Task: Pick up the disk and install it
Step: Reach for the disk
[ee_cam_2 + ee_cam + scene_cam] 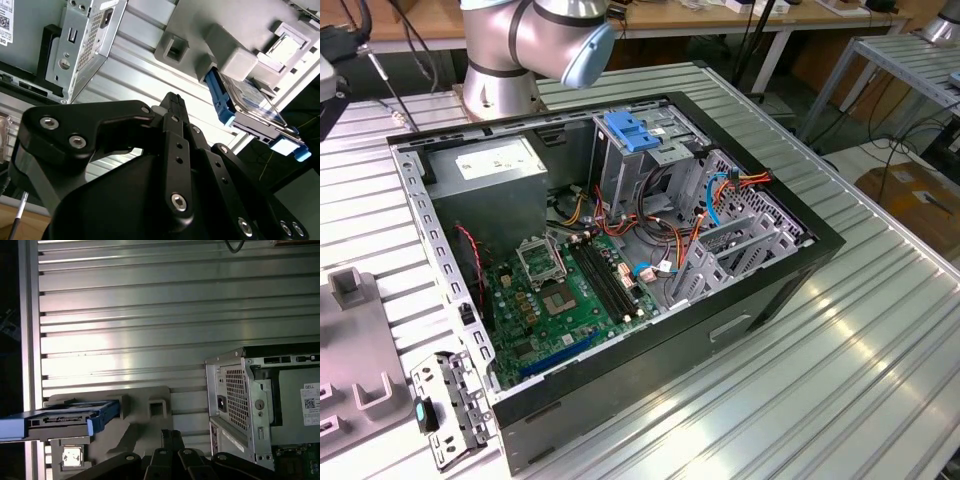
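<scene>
The disk (65,417) is a flat metal drive with blue side rails, standing on edge in a grey plastic holder (145,410) on the ribbed table. In the second wrist view the disk (250,107) leans in the same holder (235,62), its label side partly showing. My gripper (167,434) is black, its fingers closed together with nothing between them. It hangs above the table between the holder and the computer case, apart from the disk. In the second wrist view the gripper (172,99) points toward the holder's near end.
An open computer case (620,250) lies on the aluminium table (860,300), with a drive cage topped by a blue handle (635,130) and a grey power supply (495,160). Its metal rear corner (240,400) is close beside the gripper. The arm's base (500,70) stands behind the case.
</scene>
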